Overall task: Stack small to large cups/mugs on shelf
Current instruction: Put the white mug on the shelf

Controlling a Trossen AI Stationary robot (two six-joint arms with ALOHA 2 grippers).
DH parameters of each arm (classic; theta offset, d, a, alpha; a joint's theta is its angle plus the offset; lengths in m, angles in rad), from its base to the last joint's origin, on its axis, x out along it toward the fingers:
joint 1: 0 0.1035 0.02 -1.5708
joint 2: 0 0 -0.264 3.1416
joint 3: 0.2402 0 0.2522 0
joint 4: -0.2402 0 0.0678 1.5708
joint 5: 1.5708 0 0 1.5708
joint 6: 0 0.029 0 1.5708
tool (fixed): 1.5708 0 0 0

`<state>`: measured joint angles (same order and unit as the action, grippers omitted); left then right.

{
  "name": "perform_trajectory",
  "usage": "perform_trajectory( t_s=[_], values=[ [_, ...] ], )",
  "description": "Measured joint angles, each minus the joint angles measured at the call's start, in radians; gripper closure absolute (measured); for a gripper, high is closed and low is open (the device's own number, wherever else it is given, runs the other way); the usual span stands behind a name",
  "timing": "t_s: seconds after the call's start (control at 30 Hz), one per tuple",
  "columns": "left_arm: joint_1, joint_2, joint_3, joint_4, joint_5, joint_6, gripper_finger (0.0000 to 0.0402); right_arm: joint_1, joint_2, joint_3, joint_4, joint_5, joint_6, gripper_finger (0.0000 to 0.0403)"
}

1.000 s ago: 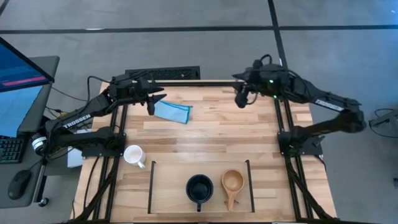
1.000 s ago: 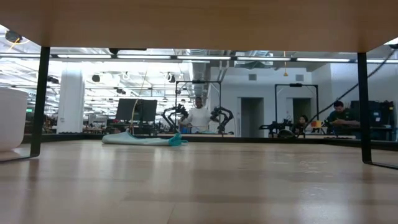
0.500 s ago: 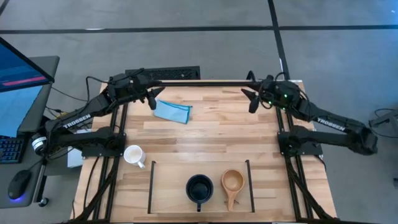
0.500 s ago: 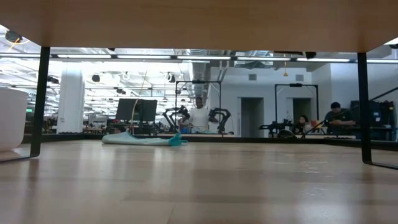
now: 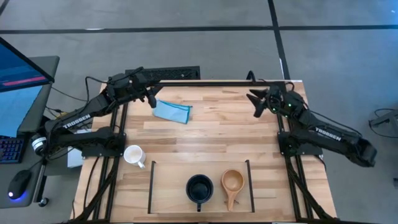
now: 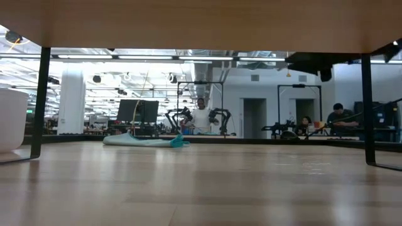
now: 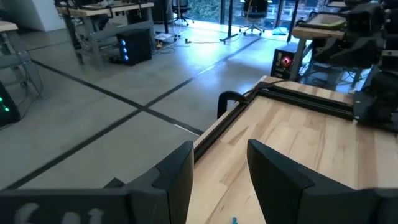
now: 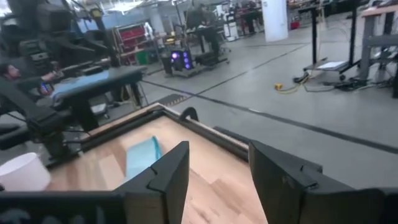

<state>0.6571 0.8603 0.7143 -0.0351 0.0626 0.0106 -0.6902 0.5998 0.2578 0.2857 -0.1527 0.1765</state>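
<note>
**High view and others: mug handling before the white mug pick**

High view: the white mug (image 5: 133, 154) stands on the bench (image 5: 217, 134) just outside the shelf (image 5: 151, 180); the dark mug (image 5: 199, 188) and wooden cup (image 5: 232, 182) sit on top of it. Left hand (image 5: 150, 99) and right hand (image 5: 257, 104) hover near the far edge.

Low view: the white mug (image 6: 12, 119) looks rigid, glazed, likely slippery and breakable.

Left wrist view: fingers (image 7: 177, 171) spread, empty.

Right wrist view: fingers (image 8: 171, 171) spread, empty. Pinching the rim wall or handle seems safest.
</note>
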Motion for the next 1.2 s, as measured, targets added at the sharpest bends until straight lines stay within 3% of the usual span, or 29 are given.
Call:
perform_trajectory(
  t_s=[0.6,1.2],
  values=[
    [0.000,0.000,0.000,0.003,-0.019,0.008,0.0276,-0.015,-0.341,-0.153,-0.053,-0.004,0.070,0.0217],
    [0.000,-0.005,0.000,0.000,-0.016,0.015,0.0276,-0.015,-0.598,-0.165,-0.322,0.005,0.107,0.0216]
  ],
)
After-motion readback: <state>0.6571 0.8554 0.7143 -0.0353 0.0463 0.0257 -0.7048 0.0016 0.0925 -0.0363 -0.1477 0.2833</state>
